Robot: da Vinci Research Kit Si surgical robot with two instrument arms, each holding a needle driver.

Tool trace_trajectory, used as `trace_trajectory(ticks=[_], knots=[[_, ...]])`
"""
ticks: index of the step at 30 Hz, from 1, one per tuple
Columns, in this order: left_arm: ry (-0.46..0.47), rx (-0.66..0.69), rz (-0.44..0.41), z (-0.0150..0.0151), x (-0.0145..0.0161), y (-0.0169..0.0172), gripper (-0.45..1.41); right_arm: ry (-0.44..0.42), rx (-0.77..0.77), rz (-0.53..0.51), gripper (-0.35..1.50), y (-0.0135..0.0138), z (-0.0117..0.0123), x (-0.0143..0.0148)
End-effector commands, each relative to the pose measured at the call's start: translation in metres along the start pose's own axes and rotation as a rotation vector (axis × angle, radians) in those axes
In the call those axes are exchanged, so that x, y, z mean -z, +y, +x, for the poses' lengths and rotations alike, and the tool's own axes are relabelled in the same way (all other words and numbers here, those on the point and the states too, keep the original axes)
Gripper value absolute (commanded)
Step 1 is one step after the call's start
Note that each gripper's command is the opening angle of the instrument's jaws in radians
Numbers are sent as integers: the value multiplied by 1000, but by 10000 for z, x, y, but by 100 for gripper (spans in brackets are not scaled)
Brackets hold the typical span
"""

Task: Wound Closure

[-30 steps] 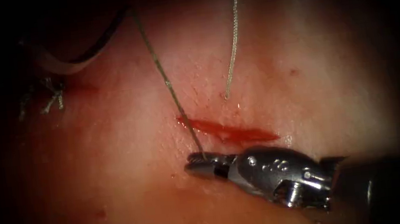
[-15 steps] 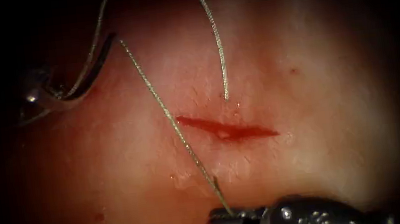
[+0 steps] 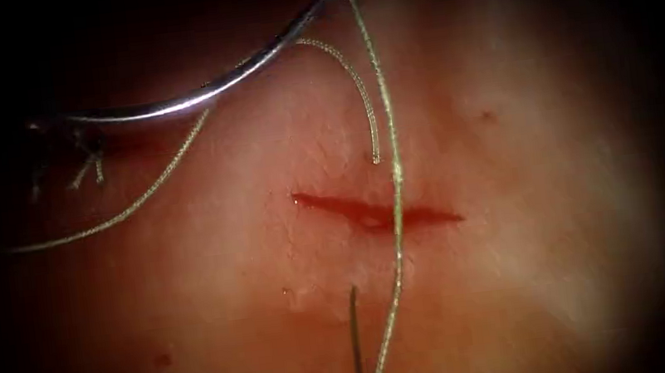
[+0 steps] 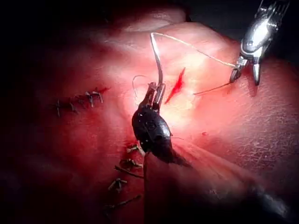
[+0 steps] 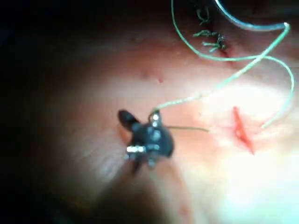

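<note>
You're partway through a stitch here: the cut (image 3: 377, 215) is still gaping on the tissue (image 3: 536, 213), the thread through both sides of it but not yet tied. Your left tool (image 4: 155, 88) is squeezing its fingers on the needle (image 3: 205, 92) near one end, clear of the tissue. Your right tool (image 4: 243, 70) is open, with the thread (image 3: 395, 204) only lying against one finger.

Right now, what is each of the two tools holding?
Left tool: shut on the needle, which is out of the tissue.
Right tool: open, holding nothing.
</note>
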Motion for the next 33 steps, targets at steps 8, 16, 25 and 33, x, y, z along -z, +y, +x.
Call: trace_trajectory(ticks=[8, 16, 25, 33], knots=[[-19, -4, 49, -6, 23, -14, -45, -3, -9, -125, 128, 63, -30, 5], [-29, -14, 70, -3, 47, -20, -45, -12, -14, -130, 123, 81, -36, -5], [-16, -9, 98, 1, 62, -21, -45, -11, -10, -149, 121, 87, -40, -27], [-8, -16, 77, -5, 53, -19, -45, -3, -18, -142, 76, 107, -32, -75]])
